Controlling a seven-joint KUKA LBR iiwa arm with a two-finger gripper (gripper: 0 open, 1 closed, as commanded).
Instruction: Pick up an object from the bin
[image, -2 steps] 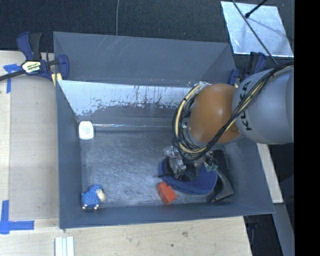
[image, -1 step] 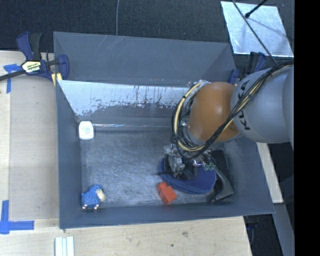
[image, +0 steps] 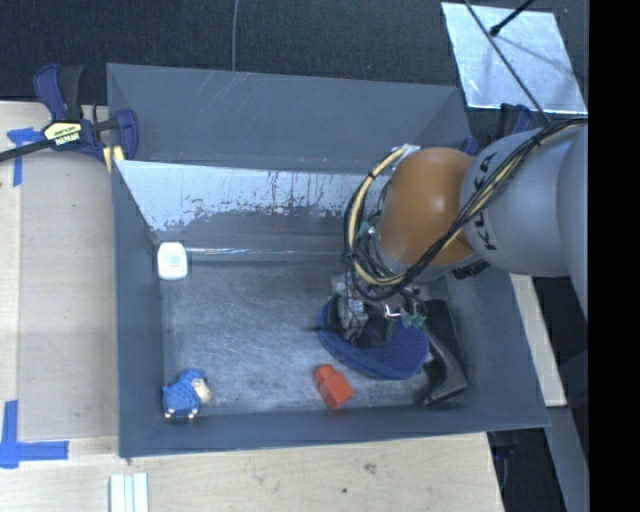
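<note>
Camera view: a grey metal bin (image: 300, 436) is seen from above and a little to one side, with a scuffed floor and sloping walls.

Nearest the camera, three small things are spread along the front wall. A small blue and yellow soft toy (image: 185, 394) is found in the front left corner. A small orange-red block (image: 333, 387) is set near the middle of the front wall, slightly tilted. A black angled piece (image: 445, 372) is lodged in the front right corner, against the right wall.

Just behind the orange-red block, between it and the black angled piece, a dark blue rounded cloth-like thing (image: 385, 352) is spread on the floor in the right half of the bin. The gripper (image: 358, 312) is positioned low over the far left part of this blue thing, at or very near its surface. Whether the gripper is released or clenched cannot be told, as its tip is crowded by dark metal parts and cables (image: 362, 215).

Above the gripper, a rounded orange cover (image: 425, 210) is seen on the wrist, and the thick grey arm (image: 530, 210) is extended in from the right.

Farther back, a small white rounded tag-like piece (image: 172, 261) is placed in the far left corner, well apart from everything else. The far wall is marked with dark scratches.
</note>
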